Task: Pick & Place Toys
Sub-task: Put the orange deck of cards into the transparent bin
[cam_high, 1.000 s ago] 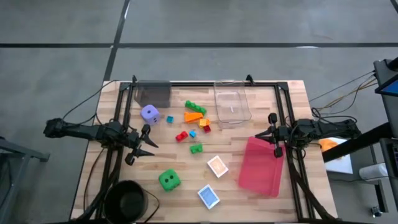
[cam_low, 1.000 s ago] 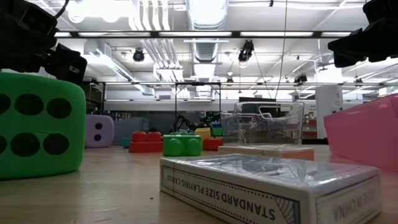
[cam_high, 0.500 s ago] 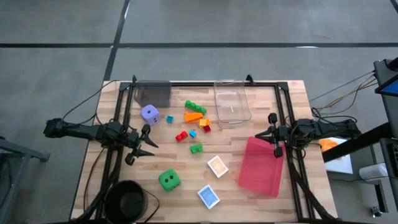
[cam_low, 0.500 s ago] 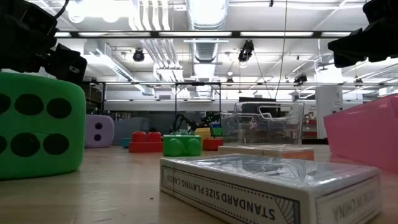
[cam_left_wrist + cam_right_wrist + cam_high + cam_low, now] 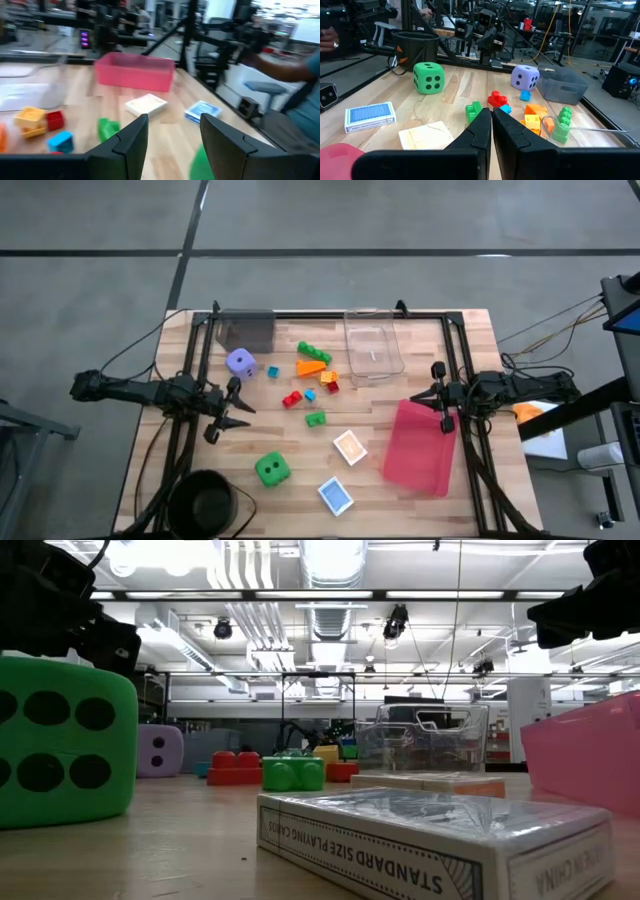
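At table's left edge, left gripper (image 5: 226, 418) hovers, fingers spread, empty. Purple die (image 5: 240, 362) just beyond it, green die (image 5: 271, 469) nearer the front; both look light, probably squashy — pinch across opposite flat faces. Far right, right gripper (image 5: 441, 397) waits over pink tray (image 5: 418, 447), fingers pressed together.

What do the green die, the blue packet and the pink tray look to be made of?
Green die: probably soft foam or matte plastic, with rounded corners, a dull surface and no glare. Blue packet: printed card box, glossy, likely film-wrapped, with sheen over the lettering. Pink tray: seemingly moulded plastic, with thin, even, smooth walls of uniform colour.
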{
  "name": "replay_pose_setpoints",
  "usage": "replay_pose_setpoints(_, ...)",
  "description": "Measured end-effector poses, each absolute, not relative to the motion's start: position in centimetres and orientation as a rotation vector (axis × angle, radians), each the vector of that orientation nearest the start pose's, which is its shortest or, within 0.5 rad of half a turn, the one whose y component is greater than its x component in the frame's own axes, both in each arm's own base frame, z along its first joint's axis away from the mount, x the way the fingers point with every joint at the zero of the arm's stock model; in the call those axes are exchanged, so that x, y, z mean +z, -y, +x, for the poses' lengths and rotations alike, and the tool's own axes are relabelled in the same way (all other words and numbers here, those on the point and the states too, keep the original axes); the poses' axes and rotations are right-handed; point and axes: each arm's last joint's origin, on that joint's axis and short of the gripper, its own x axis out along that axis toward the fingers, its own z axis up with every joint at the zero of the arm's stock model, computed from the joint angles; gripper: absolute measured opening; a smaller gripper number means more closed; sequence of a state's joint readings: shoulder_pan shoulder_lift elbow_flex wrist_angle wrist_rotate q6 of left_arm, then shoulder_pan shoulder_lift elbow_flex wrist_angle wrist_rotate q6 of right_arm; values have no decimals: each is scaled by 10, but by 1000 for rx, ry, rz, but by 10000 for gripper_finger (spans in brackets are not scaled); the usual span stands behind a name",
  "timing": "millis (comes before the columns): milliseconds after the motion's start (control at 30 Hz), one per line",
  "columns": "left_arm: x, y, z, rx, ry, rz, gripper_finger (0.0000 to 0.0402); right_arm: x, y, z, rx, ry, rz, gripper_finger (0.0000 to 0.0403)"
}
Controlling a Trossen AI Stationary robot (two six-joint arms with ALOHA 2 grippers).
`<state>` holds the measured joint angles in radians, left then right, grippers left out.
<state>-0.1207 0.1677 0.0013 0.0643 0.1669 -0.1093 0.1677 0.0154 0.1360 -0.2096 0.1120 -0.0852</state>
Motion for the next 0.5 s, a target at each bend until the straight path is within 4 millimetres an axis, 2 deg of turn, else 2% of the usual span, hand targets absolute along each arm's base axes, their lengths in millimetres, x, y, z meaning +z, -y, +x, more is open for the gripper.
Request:
replay_pose_setpoints(233, 162, 17, 106, -249, -54, -109, 182, 188, -12, 87, 59, -86, -98, 18)
replay_pose_setpoints(500, 166, 9, 107, 1, 3, -153, 182, 192, -12, 88, 57, -45, -92, 18)
